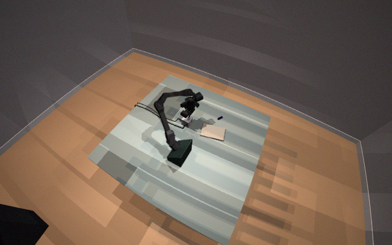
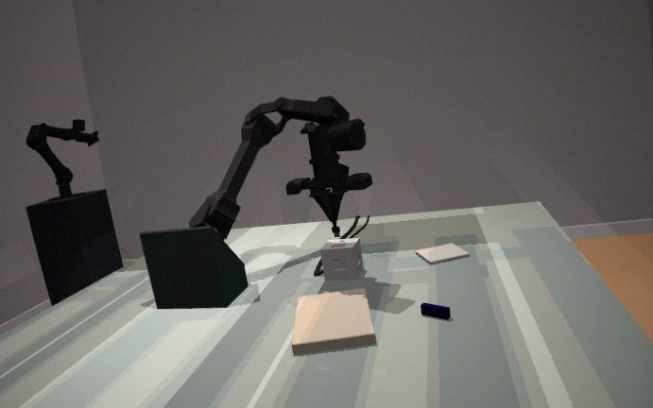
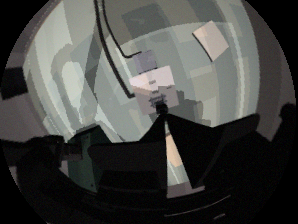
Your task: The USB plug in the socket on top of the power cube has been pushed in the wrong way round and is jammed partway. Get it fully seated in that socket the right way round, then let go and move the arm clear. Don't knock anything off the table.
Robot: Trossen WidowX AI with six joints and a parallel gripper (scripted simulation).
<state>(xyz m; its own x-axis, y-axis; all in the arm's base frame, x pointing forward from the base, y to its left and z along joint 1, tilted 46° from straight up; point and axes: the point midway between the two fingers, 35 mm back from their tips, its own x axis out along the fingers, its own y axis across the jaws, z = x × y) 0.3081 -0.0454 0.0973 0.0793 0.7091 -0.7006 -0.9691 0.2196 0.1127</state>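
The power cube (image 1: 187, 123) (image 2: 341, 264) (image 3: 167, 77) is a pale block standing on the table, with slots on its top face. My gripper (image 2: 335, 222) (image 3: 164, 117) points down above it and is shut on the USB plug (image 2: 335, 230) (image 3: 161, 108), a small black body. In the exterior view a short light metal part shows below the plug's black body, and the plug appears raised above the cube's top. The wrist view shows the plug beside the socket markings; its metal end is hidden there, so which way round it faces cannot be told.
A grey block (image 3: 145, 61) adjoins the cube, with dark cables (image 1: 148, 108) (image 3: 111, 60) nearby. A tan slab (image 1: 213, 132) (image 2: 334, 319) and a dark blue stick (image 1: 219, 117) (image 2: 435, 311) lie on the table. A pale flat tile (image 2: 442, 253) (image 3: 211, 41) lies farther off.
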